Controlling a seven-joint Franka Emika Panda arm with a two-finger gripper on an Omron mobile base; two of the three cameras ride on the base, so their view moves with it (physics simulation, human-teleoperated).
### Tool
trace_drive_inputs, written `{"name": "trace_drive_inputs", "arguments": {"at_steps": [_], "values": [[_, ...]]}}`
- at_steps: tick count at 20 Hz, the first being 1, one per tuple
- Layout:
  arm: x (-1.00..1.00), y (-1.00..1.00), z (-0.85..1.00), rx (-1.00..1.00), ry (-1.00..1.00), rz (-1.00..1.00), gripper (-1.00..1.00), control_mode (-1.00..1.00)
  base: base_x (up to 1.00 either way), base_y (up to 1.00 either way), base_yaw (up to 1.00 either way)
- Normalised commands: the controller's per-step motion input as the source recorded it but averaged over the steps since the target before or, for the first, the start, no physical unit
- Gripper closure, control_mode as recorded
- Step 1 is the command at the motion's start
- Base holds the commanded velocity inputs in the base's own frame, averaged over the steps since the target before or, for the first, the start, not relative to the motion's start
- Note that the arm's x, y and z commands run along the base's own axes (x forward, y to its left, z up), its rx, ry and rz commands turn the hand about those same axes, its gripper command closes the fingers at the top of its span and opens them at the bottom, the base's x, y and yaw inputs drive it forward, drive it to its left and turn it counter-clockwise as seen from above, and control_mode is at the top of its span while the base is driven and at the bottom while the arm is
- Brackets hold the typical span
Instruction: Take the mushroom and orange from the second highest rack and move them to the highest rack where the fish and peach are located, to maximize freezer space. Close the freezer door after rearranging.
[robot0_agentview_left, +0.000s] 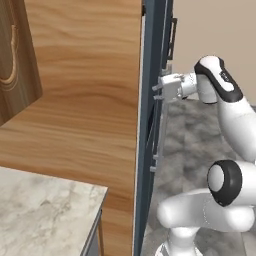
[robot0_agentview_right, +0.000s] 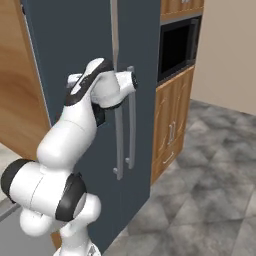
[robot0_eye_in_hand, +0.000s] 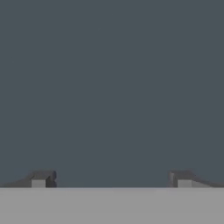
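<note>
- My gripper (robot0_eye_in_hand: 111, 179) is wide open, holding nothing, nose up against the freezer door (robot0_eye_in_hand: 112, 87)
- Handle (robot0_agentview_right: 118, 140) looks off to one side, hard to tell; closing here probably grabs air

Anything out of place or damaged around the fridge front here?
Nothing stands out. The dark slate-blue fridge doors look closed and undamaged, the long grey metal handles hang straight, and the open tool sits right at the door face.
</note>
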Motion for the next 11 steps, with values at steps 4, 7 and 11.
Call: {"name": "trace_drive_inputs", "arguments": {"at_steps": [4,7,11], "values": [[0.03,0.72,-0.52,0.00,0.00,0.33,-1.00,-1.00,0.00,0.00,0.00],[0.00,0.66,-0.42,0.00,0.00,0.14,-1.00,-1.00,0.00,0.00,0.00],[0.00,0.58,-0.36,0.00,0.00,0.01,-1.00,-1.00,0.00,0.00,0.00]]}}
